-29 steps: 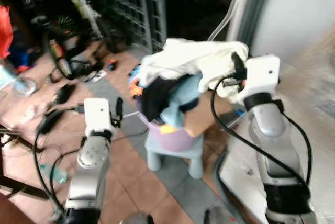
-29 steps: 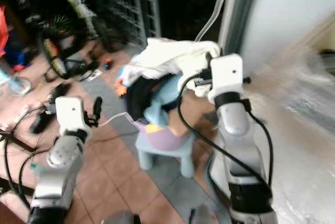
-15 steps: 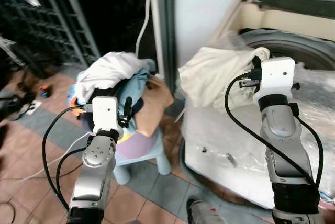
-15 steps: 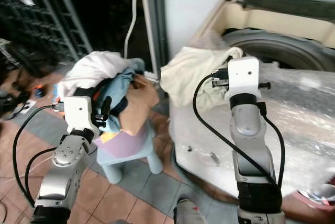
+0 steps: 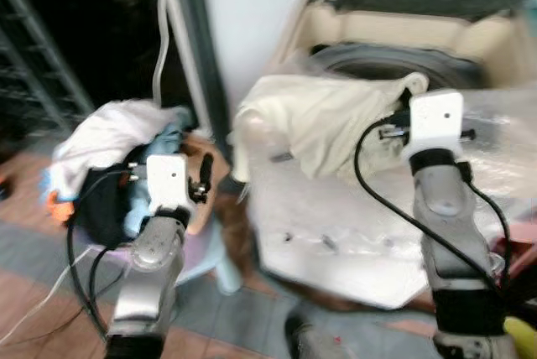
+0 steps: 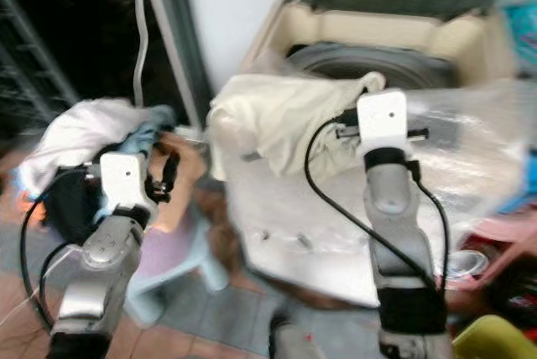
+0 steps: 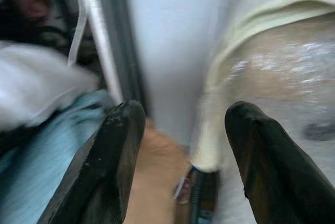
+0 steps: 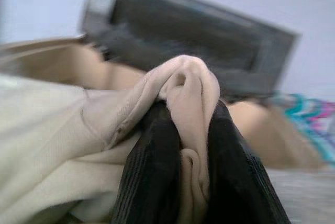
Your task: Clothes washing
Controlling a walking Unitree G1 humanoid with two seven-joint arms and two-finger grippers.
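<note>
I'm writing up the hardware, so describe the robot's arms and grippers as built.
Both arms are silver metal with black bands. Each wrist carries a white boxy housing, and black cables loop from it down the arm. The left gripper and the right gripper each have two long, thick black fingers.

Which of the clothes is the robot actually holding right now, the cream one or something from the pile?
The cream garment, pinched in the right gripper and draped over the washing machine. The others sit in the pile beside the open left gripper.
</note>
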